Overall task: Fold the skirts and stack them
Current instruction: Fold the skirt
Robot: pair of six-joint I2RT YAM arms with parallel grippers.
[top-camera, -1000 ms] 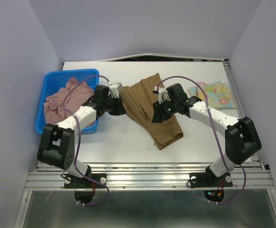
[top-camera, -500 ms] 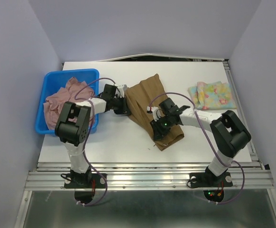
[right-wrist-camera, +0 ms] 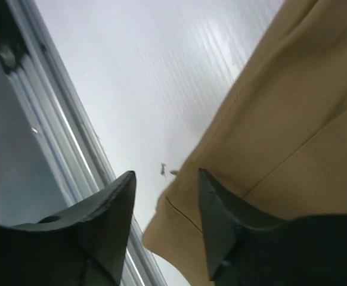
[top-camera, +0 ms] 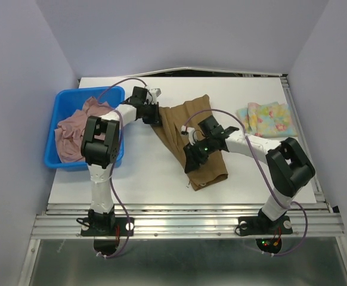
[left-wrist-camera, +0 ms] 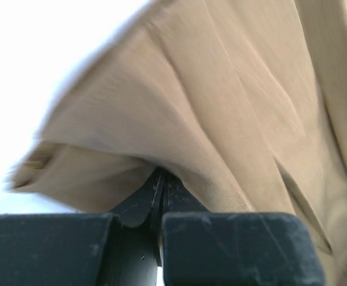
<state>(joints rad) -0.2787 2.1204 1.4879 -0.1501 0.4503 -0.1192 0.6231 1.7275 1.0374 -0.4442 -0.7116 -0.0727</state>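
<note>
Top external puts the brown skirt [top-camera: 176, 122] just beside the blue bin [top-camera: 84, 93], laid in a long slanted strip on the table [top-camera: 143, 179], one end near the bin's far corner and the hem trailing away from the bin. My left gripper [top-camera: 154, 113] pinches the bin-side end; the left wrist view shows its jaws pressed together with a fold of brown cloth caught at the tips. My right gripper [top-camera: 192, 158] hangs over the hem end, and the right wrist view shows its fingers [right-wrist-camera: 111, 208] spread wide with nothing between them. The pink skirt [top-camera: 75, 128] lies crumpled inside the bin; the floral skirt [top-camera: 269, 118] sits folded well apart from it. I judge I am setting grips for the brown skirt's fold. Next, the right must drop and close on the hem corner.
</note>
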